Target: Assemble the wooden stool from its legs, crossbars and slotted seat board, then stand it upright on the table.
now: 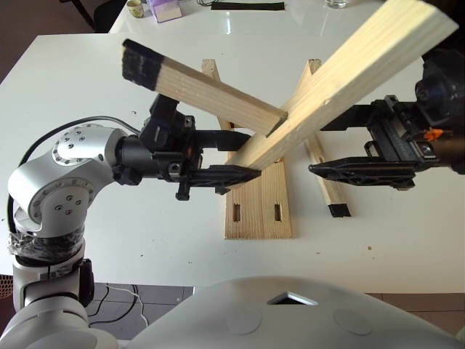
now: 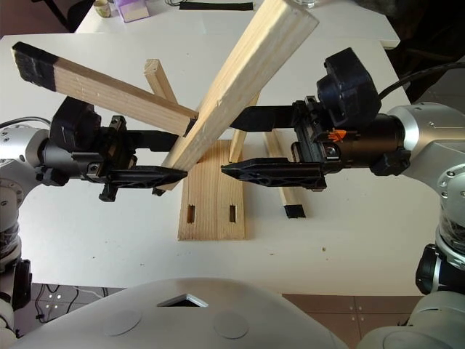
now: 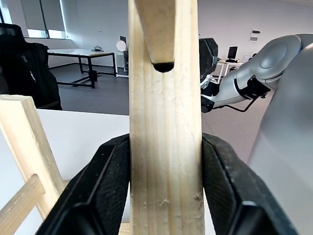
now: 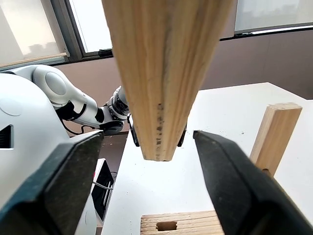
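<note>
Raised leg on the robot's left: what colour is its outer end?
Black end cap on the pale wooden leg; clearest in the left eye view.

Surface: your white table [image 1: 87, 87].
Centre: slotted seat board [image 1: 258, 211], flat, slots at near end.
Alongside: black-capped leg [image 1: 328, 185]; second leg [image 1: 212, 70], its far end raised.
Far edge: cup [image 1: 135, 8], purple box [image 1: 166, 9], black strip [image 1: 247, 6].

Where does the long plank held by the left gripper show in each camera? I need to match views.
Left eye: long plank slants from upper right down to centre.
Right eye: plank slants from top centre down-left.
Left wrist: plank clamped between the black fingers.
Right wrist: plank runs through the open right gripper.
Shared landmark: left gripper clamping its lower end.
</note>
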